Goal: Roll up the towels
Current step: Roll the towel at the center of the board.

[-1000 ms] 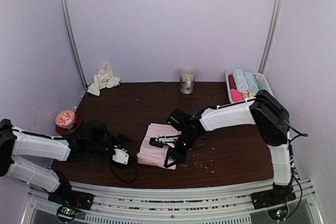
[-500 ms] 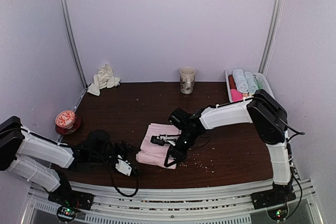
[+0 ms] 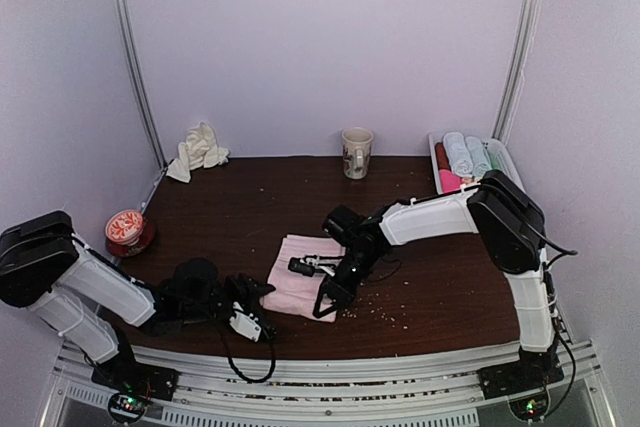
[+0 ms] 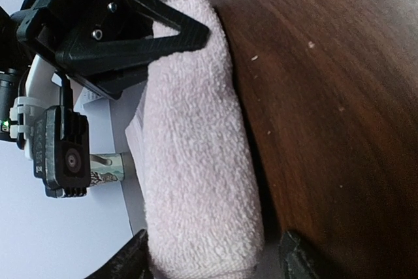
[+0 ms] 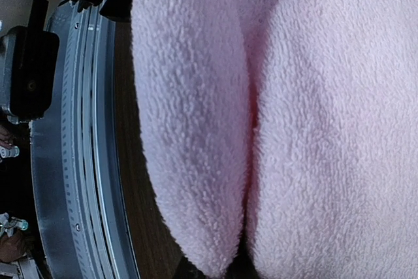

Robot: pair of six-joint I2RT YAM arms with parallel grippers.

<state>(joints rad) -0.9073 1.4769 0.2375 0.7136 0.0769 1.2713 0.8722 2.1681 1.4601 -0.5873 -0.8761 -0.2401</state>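
Observation:
A pale pink towel (image 3: 298, 280) lies near the table's front centre, its near edge rolled into a thick roll (image 4: 196, 161). My left gripper (image 3: 262, 299) is open; its fingertips (image 4: 130, 261) straddle the left end of the roll. My right gripper (image 3: 325, 299) is at the roll's other end, its black fingers (image 4: 140, 34) closed on the towel. In the right wrist view the roll (image 5: 189, 129) and the flat towel (image 5: 333, 129) fill the middle and right of the frame, and my dark fingertips show at the bottom edge. A cream-white towel (image 3: 198, 150) lies crumpled at the back left.
A mug (image 3: 356, 152) stands at the back centre. A tray (image 3: 436, 159) with rolled coloured towels stands at the back right. A red round tin (image 3: 127, 230) sits at the left edge. Crumbs (image 3: 385, 312) lie right of the towel. The metal rail (image 5: 85, 161) runs along the front edge.
My left arm has moved right along the front edge, bringing its gripper to the towel's left end. The right gripper has stayed on the towel, shifting only slightly.

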